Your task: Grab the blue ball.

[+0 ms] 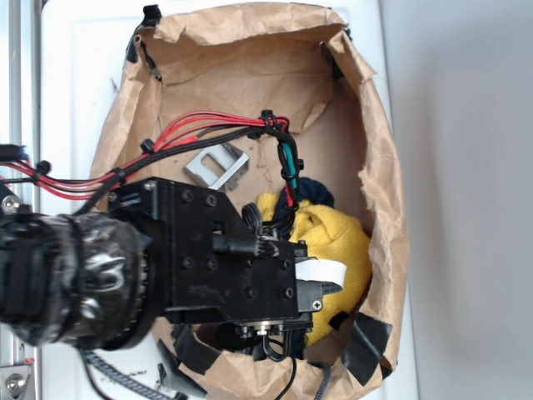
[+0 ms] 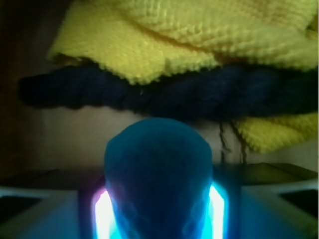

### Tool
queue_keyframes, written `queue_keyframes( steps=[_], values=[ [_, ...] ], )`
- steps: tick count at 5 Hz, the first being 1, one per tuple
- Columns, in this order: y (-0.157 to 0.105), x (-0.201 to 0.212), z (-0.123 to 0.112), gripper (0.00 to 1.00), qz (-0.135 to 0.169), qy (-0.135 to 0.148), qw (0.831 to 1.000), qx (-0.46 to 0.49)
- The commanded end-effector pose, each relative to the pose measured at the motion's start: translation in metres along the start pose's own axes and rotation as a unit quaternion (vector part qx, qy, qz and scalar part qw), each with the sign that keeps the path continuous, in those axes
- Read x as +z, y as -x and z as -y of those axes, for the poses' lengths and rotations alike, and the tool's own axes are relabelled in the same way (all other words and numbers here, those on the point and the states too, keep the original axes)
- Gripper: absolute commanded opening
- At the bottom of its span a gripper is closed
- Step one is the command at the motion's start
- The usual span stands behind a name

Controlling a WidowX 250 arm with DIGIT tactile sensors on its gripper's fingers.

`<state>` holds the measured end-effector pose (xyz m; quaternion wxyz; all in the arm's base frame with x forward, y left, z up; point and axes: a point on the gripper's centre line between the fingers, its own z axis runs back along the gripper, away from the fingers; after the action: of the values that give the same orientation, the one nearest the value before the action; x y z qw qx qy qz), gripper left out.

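In the wrist view the blue ball (image 2: 157,164) fills the lower middle, a teal dimpled sphere wedged between the two glowing pads (image 2: 103,214). My gripper (image 2: 158,204) is shut on it, with both pads touching its sides. Beyond the ball lie a dark navy rope (image 2: 149,92) and a yellow knitted cloth (image 2: 199,35). In the exterior view my gripper (image 1: 331,279) hangs inside a brown paper-lined bin, over the yellow cloth (image 1: 337,237). The ball is hidden there behind the black wrist housing.
The crumpled paper wall (image 1: 387,208) rings the bin closely on all sides. A bent metal bracket (image 1: 218,165) lies on the bin floor at the back. Red and black cables (image 1: 191,133) run from the arm over the left rim. Part of the navy rope (image 1: 321,190) shows behind the cloth.
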<state>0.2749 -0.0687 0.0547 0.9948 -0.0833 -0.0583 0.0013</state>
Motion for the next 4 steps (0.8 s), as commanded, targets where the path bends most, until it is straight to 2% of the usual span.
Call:
queue_keyframes(
  steps=[1, 2, 3, 4],
  values=[
    [-0.004, 0.065, -0.030, 0.00, 0.059, -0.007, 0.996, 0.074],
    [0.003, 0.091, -0.045, 0.00, 0.053, -0.087, 0.985, 0.137],
    [0.009, 0.108, -0.070, 0.00, 0.048, -0.182, 0.959, 0.212],
    [0.007, 0.117, -0.080, 0.00, 0.047, -0.208, 0.948, 0.237]
  ],
)
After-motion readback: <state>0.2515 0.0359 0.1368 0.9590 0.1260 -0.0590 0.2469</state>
